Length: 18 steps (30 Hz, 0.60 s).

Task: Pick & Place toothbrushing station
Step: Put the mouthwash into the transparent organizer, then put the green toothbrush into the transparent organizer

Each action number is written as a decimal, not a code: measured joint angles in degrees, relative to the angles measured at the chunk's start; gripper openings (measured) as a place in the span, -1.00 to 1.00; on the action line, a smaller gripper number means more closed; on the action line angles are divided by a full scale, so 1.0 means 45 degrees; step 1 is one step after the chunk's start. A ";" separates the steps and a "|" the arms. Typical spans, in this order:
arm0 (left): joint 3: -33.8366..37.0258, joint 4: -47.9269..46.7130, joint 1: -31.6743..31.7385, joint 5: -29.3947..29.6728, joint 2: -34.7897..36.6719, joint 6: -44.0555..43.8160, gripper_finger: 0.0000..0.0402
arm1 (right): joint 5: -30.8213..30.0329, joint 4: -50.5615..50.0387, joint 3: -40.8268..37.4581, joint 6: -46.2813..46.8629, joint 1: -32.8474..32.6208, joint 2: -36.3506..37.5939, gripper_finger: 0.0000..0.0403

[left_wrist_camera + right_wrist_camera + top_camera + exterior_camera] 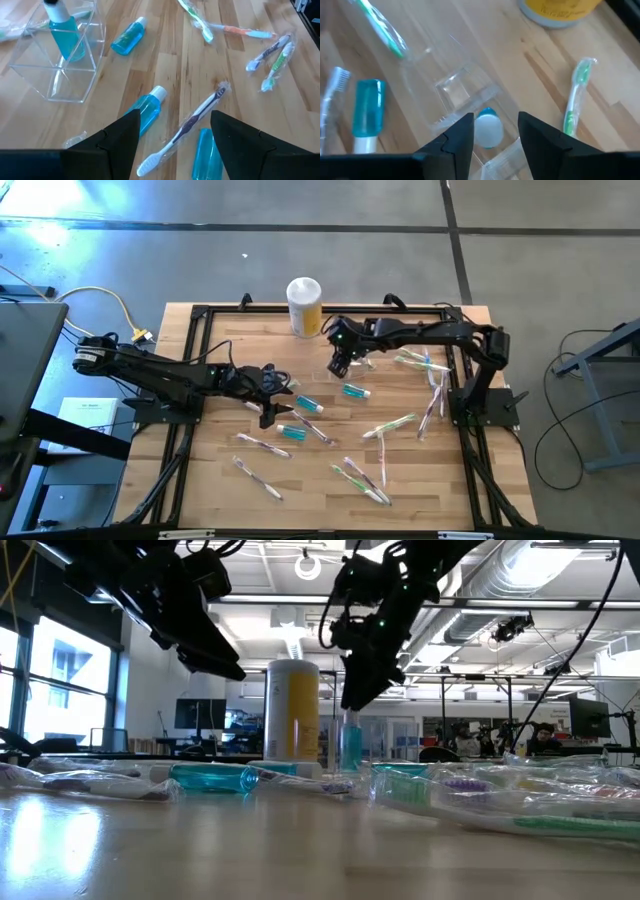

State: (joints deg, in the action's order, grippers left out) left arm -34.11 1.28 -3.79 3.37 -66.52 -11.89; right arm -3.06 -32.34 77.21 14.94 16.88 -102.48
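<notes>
Colours on your table

You see a clear toothbrushing station, teal bottles with white caps, a yellow canister with white lid, pale wooden table.

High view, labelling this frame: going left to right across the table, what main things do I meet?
Left end effector → yellow canister → right end effector, above the clear toothbrushing station → wrapped toothbrushes by the right arm's base.
</notes>
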 joint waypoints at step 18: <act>-0.2091 -0.8093 0.0010 0.1701 0.1132 0.0501 0.05 | 0.0305 -0.4469 0.0024 0.2006 -0.2765 0.4543 -0.27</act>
State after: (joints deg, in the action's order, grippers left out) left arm -43.52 -35.14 -3.75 11.03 -61.43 -9.63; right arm -1.69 -52.45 77.32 23.97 4.44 -82.04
